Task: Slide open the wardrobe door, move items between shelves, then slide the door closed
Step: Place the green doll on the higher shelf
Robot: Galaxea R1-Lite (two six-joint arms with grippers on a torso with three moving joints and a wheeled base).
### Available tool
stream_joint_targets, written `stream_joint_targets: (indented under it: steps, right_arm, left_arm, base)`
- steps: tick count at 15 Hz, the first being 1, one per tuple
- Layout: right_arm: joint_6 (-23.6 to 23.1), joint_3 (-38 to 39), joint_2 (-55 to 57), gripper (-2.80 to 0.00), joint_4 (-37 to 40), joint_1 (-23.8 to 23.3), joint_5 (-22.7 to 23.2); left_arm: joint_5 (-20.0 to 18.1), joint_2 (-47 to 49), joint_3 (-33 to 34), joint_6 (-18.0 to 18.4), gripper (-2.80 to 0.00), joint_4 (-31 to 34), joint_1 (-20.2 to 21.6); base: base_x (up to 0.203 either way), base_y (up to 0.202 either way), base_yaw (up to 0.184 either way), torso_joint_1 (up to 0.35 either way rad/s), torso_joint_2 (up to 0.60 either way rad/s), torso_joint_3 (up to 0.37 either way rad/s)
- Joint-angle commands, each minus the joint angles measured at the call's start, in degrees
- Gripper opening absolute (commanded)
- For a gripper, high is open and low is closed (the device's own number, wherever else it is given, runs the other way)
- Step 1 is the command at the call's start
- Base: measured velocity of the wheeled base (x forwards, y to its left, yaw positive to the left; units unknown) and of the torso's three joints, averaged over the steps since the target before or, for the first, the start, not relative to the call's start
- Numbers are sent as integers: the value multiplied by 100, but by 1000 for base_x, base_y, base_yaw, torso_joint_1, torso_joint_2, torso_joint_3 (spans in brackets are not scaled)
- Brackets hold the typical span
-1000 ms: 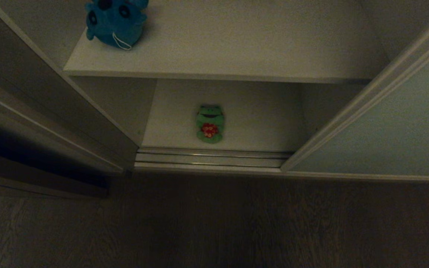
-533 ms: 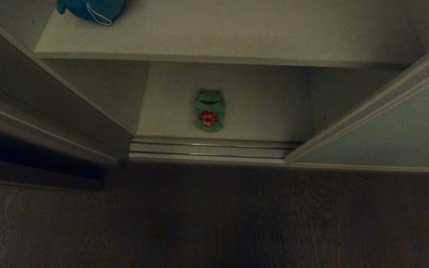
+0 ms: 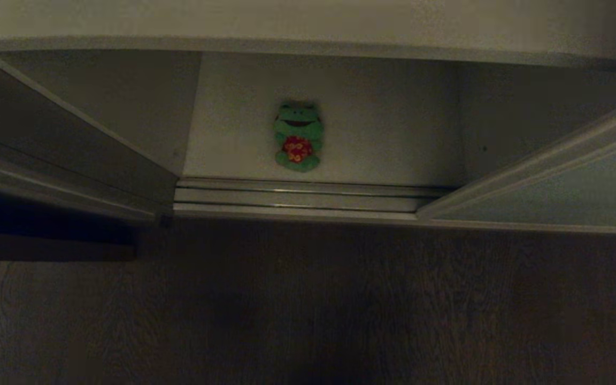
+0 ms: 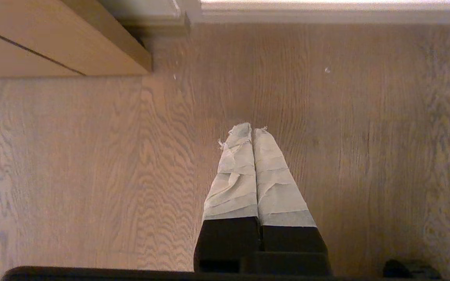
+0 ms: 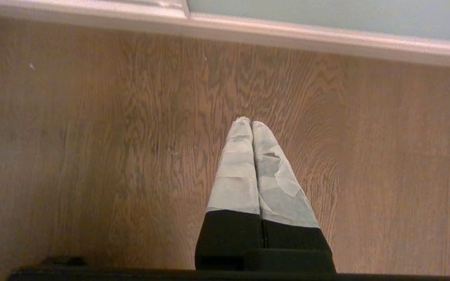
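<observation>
The sliding wardrobe door (image 3: pixel 564 187) stands slid to the right, pale grey-green with a cream frame; its lower edge also shows as the door (image 5: pixel 326 11). A green frog toy (image 3: pixel 298 137) with a red chest patch lies on the bottom shelf (image 3: pixel 383 139). A white upper shelf (image 3: pixel 308 27) spans the top of the head view. Neither arm shows in the head view. My left gripper (image 4: pixel 251 130) and right gripper (image 5: pixel 250 121) hang shut and empty above the wooden floor, pointing forward and slightly down.
A ribbed metal floor track (image 3: pixel 297 199) runs along the wardrobe opening. A dark wooden side frame (image 3: pixel 56 144) stands at the left, also seen as a wooden block (image 4: pixel 65 43). Wooden floor (image 3: pixel 308 310) fills the foreground.
The whole head view has shifted: shelves and frog slid upward in the picture, and the teal-blue toy on the upper shelf has left the view. The things themselves have not moved.
</observation>
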Motion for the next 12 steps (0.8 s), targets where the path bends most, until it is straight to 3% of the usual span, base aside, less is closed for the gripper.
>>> stream_joint_targets:
  steps: [1,4,10,12]
  right_arm:
    - [-2,0,-15,-280,-4,2,0]
    - [-2,0,-15,-280,-4,2,0]
    - [-2,0,-15,-280,-4,2,0]
    - [-2,0,-24,-280,-4,2,0]
  left_arm:
    - [-10,18,-1,-1,-280,-2,1]
    - [-27,18,7,-1,-280,-20,1]
    - [33,27,-12,-5,-280,-8,1]
    - [14,121,-491,-1,-280,131,1]
  base:
    - [0,0,0,2,2,-196]
    - [0,0,0,4,1,-172]
    - [0,0,0,2,0,-21]
    - [0,0,0,0,0,0]
